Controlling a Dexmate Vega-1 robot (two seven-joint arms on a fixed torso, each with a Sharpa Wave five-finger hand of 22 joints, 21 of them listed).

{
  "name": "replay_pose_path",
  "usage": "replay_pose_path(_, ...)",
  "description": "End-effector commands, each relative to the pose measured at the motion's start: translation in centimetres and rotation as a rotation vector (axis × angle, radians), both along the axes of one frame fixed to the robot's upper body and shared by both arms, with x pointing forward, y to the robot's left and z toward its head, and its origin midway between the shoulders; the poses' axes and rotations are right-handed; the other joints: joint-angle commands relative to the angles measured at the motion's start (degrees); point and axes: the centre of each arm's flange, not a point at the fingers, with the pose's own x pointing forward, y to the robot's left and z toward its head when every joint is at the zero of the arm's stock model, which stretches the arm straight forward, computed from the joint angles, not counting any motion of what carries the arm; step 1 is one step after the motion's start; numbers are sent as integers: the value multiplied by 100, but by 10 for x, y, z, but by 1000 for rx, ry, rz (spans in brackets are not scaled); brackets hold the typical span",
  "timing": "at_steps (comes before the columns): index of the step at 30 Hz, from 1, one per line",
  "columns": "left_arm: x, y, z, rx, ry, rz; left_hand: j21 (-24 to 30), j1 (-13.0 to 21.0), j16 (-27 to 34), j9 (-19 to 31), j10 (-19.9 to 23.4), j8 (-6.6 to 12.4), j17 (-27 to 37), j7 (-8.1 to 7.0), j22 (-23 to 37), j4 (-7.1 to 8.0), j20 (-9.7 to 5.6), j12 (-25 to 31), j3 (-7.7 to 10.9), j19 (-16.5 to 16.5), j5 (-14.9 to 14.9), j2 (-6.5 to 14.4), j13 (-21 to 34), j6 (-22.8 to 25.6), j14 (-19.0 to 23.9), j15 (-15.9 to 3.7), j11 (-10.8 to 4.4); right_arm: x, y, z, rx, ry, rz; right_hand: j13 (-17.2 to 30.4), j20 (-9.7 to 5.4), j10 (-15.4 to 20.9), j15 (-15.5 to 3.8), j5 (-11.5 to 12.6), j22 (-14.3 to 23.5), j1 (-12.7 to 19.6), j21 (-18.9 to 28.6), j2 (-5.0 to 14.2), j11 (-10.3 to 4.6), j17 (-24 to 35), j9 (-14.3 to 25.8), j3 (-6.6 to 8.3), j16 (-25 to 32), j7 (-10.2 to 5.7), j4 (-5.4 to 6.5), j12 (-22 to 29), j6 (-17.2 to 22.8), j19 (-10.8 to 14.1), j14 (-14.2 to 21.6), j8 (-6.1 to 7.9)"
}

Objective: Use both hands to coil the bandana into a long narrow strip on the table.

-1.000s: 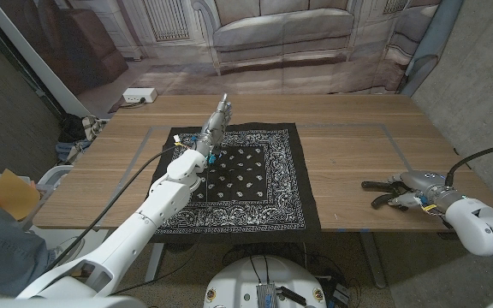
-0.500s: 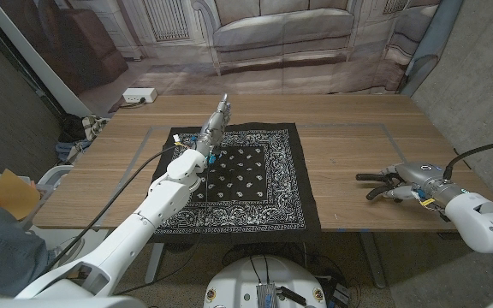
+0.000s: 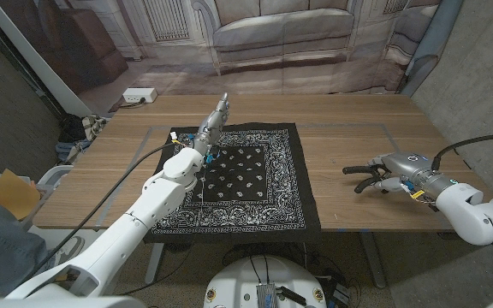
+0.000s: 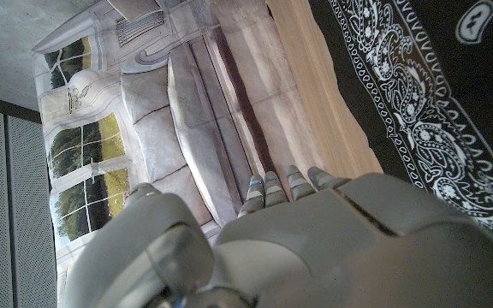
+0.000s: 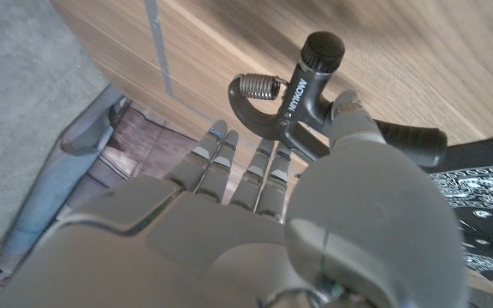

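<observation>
Right robot hand (image 3: 392, 174) nearer bandana (image 3: 255, 184)

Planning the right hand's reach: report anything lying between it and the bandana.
A black spring grip exerciser is held in the right hand, sticking out toward the bandana. The hand is carrying it above the table. Beyond it, only bare table shows up to the cloth's edge.

Printed sofa backdrop (image 3: 281, 34) behind wooden table (image 3: 358, 137).
</observation>
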Motion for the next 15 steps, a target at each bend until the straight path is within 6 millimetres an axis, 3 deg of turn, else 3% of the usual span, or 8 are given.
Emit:
replay_pose_path(1, -7, 14, 6, 26, -32, -33, 7, 12, -1, 16, 46, -1, 11, 7, 8, 15, 26, 4, -40, -36, -6, 43, 15, 10, -6, 7, 2, -2, 54, 10, -66, -61, 115, 22, -158, 99, -330, 26, 26, 110, -10, 135, 7, 25, 32, -7, 3, -417, 5, 9, 474, -21, 86, 17)
replay_pose_path(15, -3, 27, 5, 49, -30, -88, 8, 31, -2, 16, 51, 1, 10, 9, 8, 12, 28, 3, -47, -36, -12, 60, 15, 23, -5, 9, 5, -5, 114, 23, -127, -126, 246, 22, -174, 132, -348, 24, 27, 111, -23, 148, -11, 27, 35, -32, -4, -417, 16, 0, 513, -14, 110, -3)
